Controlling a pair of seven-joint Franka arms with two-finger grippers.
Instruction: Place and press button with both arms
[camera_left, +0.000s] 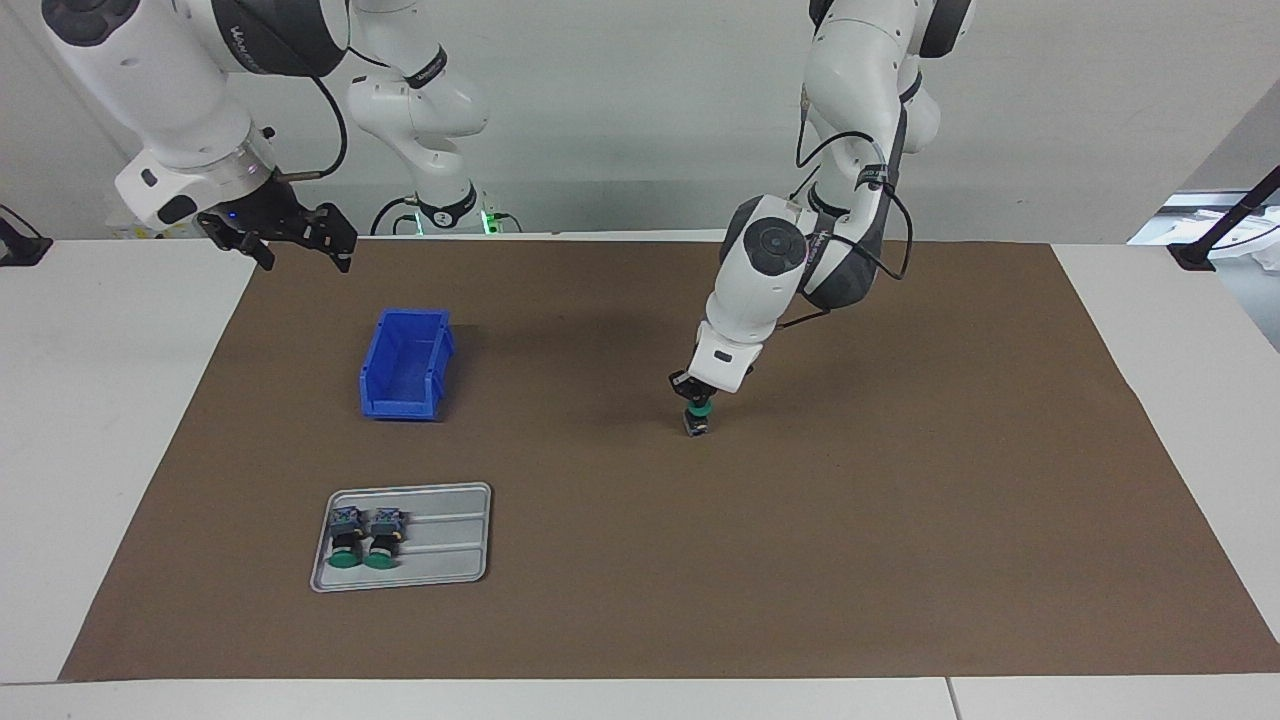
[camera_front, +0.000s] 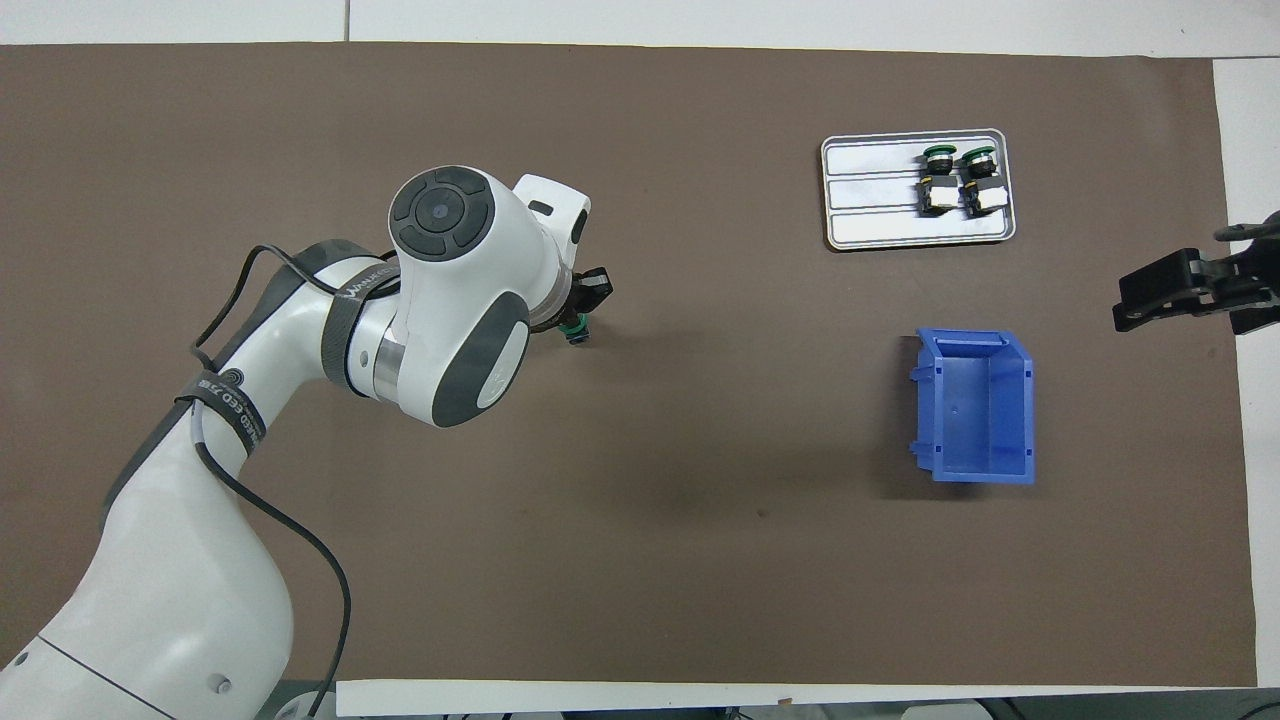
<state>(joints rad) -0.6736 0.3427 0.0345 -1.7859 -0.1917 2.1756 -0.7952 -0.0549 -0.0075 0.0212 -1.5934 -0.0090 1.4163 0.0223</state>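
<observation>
My left gripper (camera_left: 697, 398) reaches down over the middle of the brown mat and is shut on a button (camera_left: 697, 416). The button stands upright, green cap up, with its grey-blue block at the mat. In the overhead view the left gripper (camera_front: 580, 312) and the arm's wrist hide most of the button (camera_front: 575, 330). Two more buttons (camera_left: 365, 538) lie side by side on a grey tray (camera_left: 450, 540). My right gripper (camera_left: 290, 240) waits open and empty, raised over the mat's edge at the right arm's end.
A blue bin (camera_left: 400, 405) stands empty on the mat, nearer to the robots than the tray. They also show in the overhead view, the bin (camera_front: 975, 470) and the tray (camera_front: 870, 190) with its buttons (camera_front: 960, 180). White table borders the mat.
</observation>
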